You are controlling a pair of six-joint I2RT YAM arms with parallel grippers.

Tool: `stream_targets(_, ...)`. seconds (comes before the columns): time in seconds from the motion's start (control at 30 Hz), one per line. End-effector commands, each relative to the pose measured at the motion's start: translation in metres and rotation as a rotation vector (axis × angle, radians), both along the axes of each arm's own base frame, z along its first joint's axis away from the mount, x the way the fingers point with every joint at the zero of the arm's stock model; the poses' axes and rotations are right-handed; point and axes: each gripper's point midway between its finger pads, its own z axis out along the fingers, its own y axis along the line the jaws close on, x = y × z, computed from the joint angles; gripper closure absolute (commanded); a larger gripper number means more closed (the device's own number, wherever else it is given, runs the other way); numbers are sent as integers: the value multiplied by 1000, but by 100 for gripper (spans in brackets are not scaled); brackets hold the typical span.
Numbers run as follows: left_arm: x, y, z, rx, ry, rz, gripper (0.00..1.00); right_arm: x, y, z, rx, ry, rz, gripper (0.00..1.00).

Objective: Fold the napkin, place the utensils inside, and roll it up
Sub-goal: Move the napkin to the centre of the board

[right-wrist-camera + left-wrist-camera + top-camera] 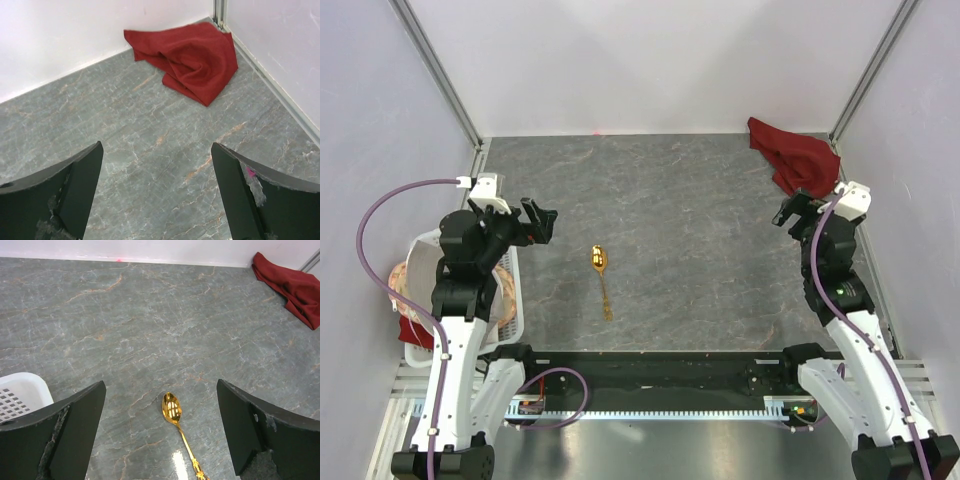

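The dark red napkin point(794, 157) lies crumpled in the far right corner of the grey table; it also shows in the right wrist view as a bunched napkin point(192, 59) and at the top right of the left wrist view as the same napkin point(292, 286). A gold spoon point(601, 275) lies flat left of centre, bowl pointing away; the spoon point(177, 427) sits between and beyond my left fingers. My left gripper point(540, 221) hovers open to the spoon's left, empty. My right gripper point(788, 212) hangs open just in front of the napkin, empty.
A white slotted basket point(507, 300) holding cloth stands on the table at its left edge behind the left arm, its corner point(22, 392) showing in the left wrist view. White walls and metal corner posts point(865, 70) close in the table at the back and sides.
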Motion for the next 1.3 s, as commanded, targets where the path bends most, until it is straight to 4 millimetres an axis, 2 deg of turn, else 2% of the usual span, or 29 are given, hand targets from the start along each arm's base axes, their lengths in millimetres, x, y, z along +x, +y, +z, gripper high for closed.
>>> stream_targets(0.0,2,0,9,11,-51,-8,0,-9,-7,43,4,-83,-30,2)
stream_targets(0.17,2,0,8,11,-51,-8,0,-9,-10,64,-17,-93,-41,2)
stream_targets(0.27,2,-1,4,15,-45,-12,0,5,-7,69,-23,-70,-35,2)
stream_targets(0.3,2,0,3,16,-42,-11,0,19,-4,57,-35,-18,-31,2)
stream_targets(0.33,2,0,3,15,-42,-12,0,27,-3,66,-39,-14,-30,2)
stream_targets(0.37,3,-1,2,14,-37,-15,0,37,-1,64,-53,16,-16,2)
stream_targets(0.4,3,-1,1,14,-35,-15,0,58,4,42,-69,102,0,2)
stream_targets(0.43,3,-1,2,14,-35,-16,0,69,6,51,-73,119,5,2)
stream_targets(0.47,5,-2,-1,12,-25,-22,0,81,6,46,-79,154,9,2)
stream_targets(0.5,5,-2,-2,12,-22,-22,0,106,6,36,-92,209,3,2)
stream_targets(0.57,5,-3,-2,11,-22,-27,1,126,-8,19,-102,279,-39,2)
stream_targets(0.6,5,-3,-2,16,-23,-26,1,147,-14,4,-101,318,-56,2)
stream_targets(0.63,5,-2,-4,19,-19,-25,1,157,-20,-4,-91,338,-65,2)
stream_targets(0.67,5,-1,-5,22,-18,-18,1,165,-37,-13,-74,361,-91,2)
stream_targets(0.7,6,0,-5,25,-18,-13,1,185,-34,-30,-45,394,-57,2)
stream_targets(0.73,6,1,-5,27,-19,-7,1,190,-45,-42,-21,423,-70,2)
stream_targets(0.77,6,2,-6,29,-16,-4,1,199,-58,-68,-4,479,-87,2)
stream_targets(0.8,7,2,-8,32,-11,-3,1,207,-62,-69,12,477,-84,2)
stream_targets(0.83,7,3,-8,34,-10,-2,1,211,-67,-76,23,489,-94,2)
stream_targets(0.87,7,3,-9,35,-5,-1,1,215,-78,-97,32,530,-111,3)
stream_targets(0.93,8,2,-9,36,-1,-3,1,223,-90,-106,43,542,-133,4)
stream_targets(0.97,9,3,-10,36,2,0,1,224,-98,-123,53,572,-149,4)
stream_targets(1.03,9,2,-12,34,9,-4,1,231,-106,-131,65,577,-156,5)
stream_targets(1.07,10,2,-12,33,10,-7,1,232,-111,-148,74,605,-162,5)
stream_targets(1.13,10,0,-13,31,15,-16,1,237,-114,-156,83,614,-157,7)
stream_targets(1.17,10,0,-14,30,18,-19,1,239,-113,-170,92,638,-145,8)
stream_targets(1.23,11,0,-14,30,19,-19,1,243,-111,-178,102,647,-127,9)
stream_targets(1.27,11,0,-14,30,21,-19,1,243,-109,-189,108,668,-118,10)
